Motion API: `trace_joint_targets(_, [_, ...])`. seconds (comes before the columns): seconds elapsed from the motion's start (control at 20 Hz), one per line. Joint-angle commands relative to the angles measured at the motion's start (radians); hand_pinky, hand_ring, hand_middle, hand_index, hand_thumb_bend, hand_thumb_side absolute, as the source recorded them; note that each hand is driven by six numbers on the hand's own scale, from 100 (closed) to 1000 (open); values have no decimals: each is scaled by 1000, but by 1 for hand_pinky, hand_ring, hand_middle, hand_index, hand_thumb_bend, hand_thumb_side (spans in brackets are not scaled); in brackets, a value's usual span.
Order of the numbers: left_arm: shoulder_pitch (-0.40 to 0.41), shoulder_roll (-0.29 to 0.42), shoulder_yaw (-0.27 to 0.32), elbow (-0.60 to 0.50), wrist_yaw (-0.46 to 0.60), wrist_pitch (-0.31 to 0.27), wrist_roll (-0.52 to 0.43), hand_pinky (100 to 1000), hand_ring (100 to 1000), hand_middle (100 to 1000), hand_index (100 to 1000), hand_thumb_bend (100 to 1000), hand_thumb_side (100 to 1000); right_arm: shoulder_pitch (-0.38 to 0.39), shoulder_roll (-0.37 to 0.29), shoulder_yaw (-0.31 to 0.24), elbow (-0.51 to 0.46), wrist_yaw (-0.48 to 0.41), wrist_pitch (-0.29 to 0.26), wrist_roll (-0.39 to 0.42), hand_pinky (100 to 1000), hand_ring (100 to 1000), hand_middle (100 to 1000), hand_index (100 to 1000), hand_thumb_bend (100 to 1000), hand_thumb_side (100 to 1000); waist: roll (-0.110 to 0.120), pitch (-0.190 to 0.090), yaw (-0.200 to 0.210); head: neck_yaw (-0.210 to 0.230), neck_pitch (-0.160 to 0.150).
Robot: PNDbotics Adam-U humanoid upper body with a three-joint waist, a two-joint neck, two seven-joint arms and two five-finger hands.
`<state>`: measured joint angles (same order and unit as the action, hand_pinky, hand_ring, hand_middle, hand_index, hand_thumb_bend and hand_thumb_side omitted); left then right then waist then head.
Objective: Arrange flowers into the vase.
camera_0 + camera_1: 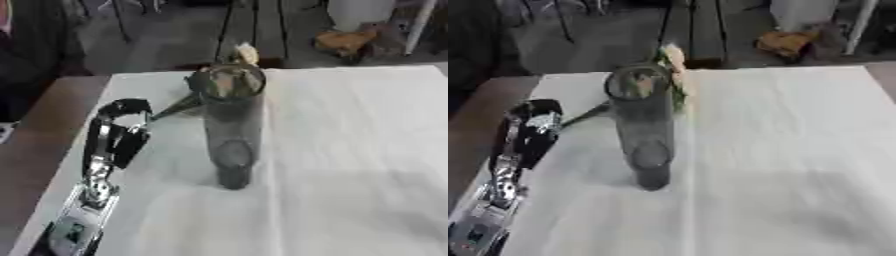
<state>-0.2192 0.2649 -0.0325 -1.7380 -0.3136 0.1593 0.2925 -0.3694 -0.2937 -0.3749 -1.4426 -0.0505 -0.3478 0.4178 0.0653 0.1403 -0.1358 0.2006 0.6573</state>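
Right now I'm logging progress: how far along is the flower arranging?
Hard to say what is done: the vase stands upright on the white cloth, with something pale inside its mouth. A flower shows just behind the rim; whether it is inside is unclear. In hand: the left hand holds a thin stem beside the vase. Left: putting that stem in.

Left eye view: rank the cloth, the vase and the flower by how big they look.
1. Cloth, largest.
2. Vase.
3. Flower, smallest; it lies farther back and the vase hides part of it, so its true size is unsure.
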Motion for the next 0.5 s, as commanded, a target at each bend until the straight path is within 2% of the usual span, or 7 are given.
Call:
trace_joint_targets(0.05, [-33, 33, -4, 0, -28, 19, -2, 365, 758, 587, 709, 179, 593, -15, -14, 1, -19, -6, -2, 2, 657, 947, 402, 704, 467, 607, -11, -3, -2, 0, -14])
trace_joint_targets(0.5, [-136, 49, -27, 83, -112, 76, -17, 373, 754, 591, 710, 189, 539, -15, -11, 4, -19, -5, -1, 3, 657, 947, 402, 704, 467, 608, -12, -7, -7, -1, -24])
